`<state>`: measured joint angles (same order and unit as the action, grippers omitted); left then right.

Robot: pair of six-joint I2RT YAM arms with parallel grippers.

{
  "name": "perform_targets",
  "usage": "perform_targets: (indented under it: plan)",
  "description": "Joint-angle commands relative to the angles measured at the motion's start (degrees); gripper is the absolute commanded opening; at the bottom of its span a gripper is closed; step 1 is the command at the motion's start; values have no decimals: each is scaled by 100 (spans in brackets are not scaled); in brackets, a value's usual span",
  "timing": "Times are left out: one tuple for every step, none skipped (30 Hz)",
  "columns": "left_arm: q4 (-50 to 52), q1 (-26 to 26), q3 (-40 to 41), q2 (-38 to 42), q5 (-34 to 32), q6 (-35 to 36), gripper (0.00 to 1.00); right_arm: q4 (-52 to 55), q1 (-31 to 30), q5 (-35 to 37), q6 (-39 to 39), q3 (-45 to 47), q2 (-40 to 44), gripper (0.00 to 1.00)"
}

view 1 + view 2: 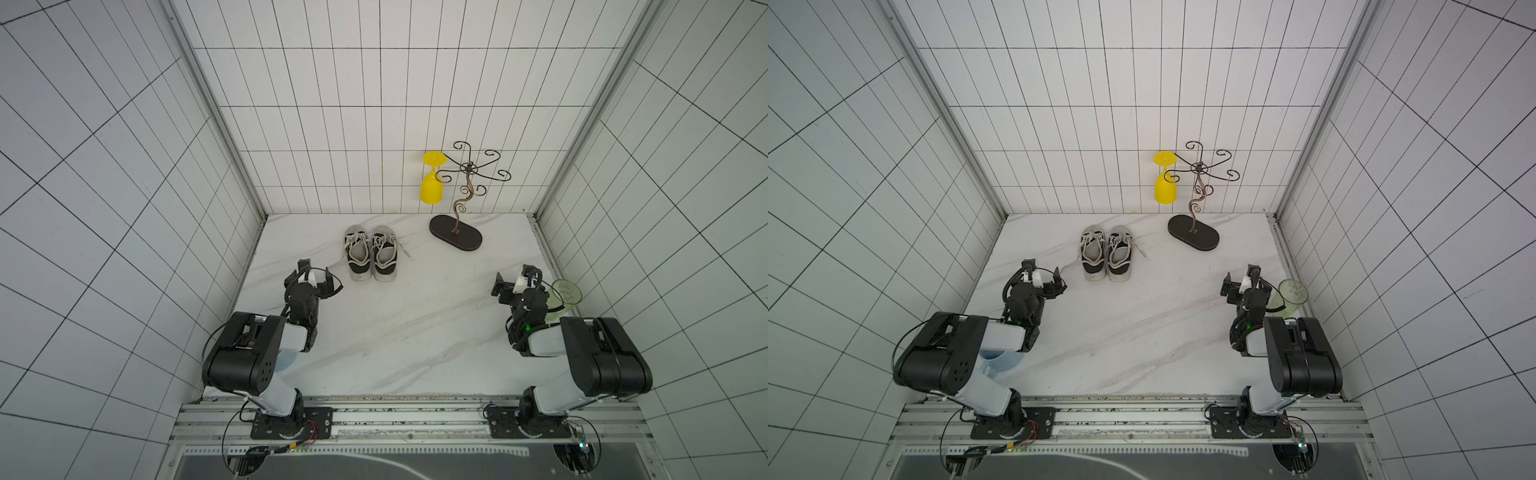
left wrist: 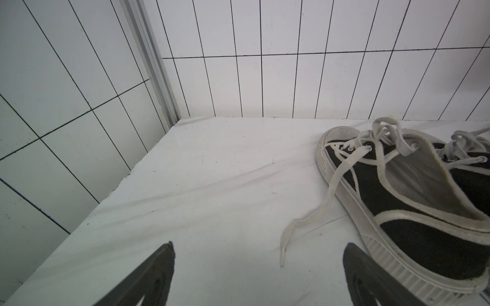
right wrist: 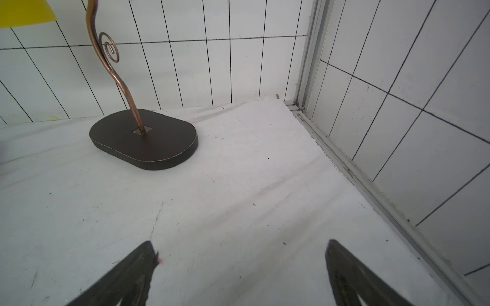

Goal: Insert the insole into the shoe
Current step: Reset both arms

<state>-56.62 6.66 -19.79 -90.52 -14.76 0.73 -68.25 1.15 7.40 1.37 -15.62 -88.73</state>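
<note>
In a top view, shoes [image 1: 371, 255] sit paired near the table [image 1: 415, 332] back edge, bare room before them. Left wrist: left gripper [image 2: 258, 247] spread wide, empty, shoe [image 2: 411, 212] just beside. Right wrist: right gripper [image 3: 240, 243] spread wide, empty, stand [image 3: 143, 140] apart.

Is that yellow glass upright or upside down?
Upside down: the yellow glass hangs from the wire rack, foot on top, bowl below.

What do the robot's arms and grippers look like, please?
The left arm and right arm have black joint housings, pale link shells, looping black cables and green lights. The left gripper and right gripper have dark tapered fingers.
</note>
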Motion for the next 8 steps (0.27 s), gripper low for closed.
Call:
perform_targets:
  plan:
    - [18,-5,-83,48,-118,29,98,-238,52,-148,-137,90,66,99]
    - [149,-4,-118,82,-120,14,98,-325,52,-147,-135,113,53,100]
    - [279,2,-162,111,-124,-7,98,-485,46,-125,-137,138,-4,99]
    - [339,2,-174,130,-126,-15,98,-443,44,-133,-137,110,-13,99]
    - [304,-5,-167,119,-124,-9,98,-343,47,-144,-137,94,12,99]
    - [260,1,-153,114,-130,-6,98,-350,52,-144,-137,94,10,99]
    - [262,-3,-156,105,-128,-3,98,-442,52,-144,-137,117,-11,99]
    - [265,-4,-159,114,-128,-9,98,-449,47,-140,-137,137,15,99]
